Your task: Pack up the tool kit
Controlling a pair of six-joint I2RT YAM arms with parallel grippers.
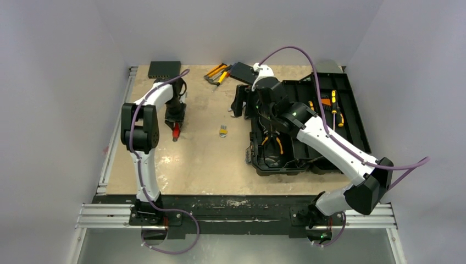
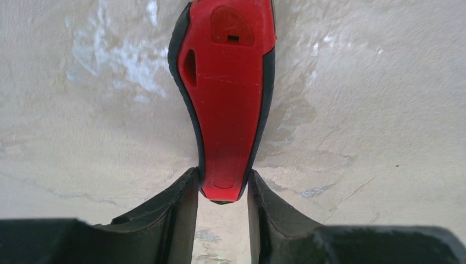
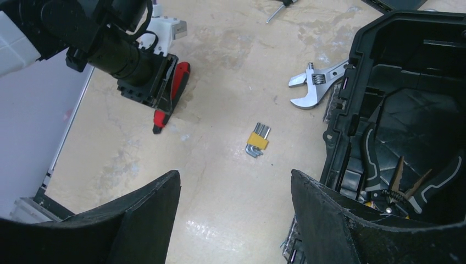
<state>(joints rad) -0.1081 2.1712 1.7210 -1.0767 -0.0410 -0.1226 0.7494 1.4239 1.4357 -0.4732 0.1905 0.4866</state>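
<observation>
The black toolbox (image 1: 351,118) lies open at the right, with pliers (image 1: 273,144) in its base and yellow-handled screwdrivers (image 1: 333,107) in the lid half. A red-handled tool (image 2: 231,99) lies flat on the table at the left. My left gripper (image 2: 222,187) points down over it, both fingers pressed against the sides of the handle's end. Seen from the right wrist, the red-handled tool (image 3: 177,85) sticks out from under the left gripper (image 3: 148,82). My right gripper (image 3: 235,181) hangs open above bare table beside the toolbox's left wall (image 3: 357,66), holding nothing.
A yellow hex key set (image 1: 223,131) lies mid-table. A silver adjustable wrench (image 3: 316,82) rests against the toolbox's left side. Yellow-black tools (image 1: 217,72) and a flat black box (image 1: 164,68) sit along the back edge. A small grey case (image 1: 329,66) stands behind the toolbox.
</observation>
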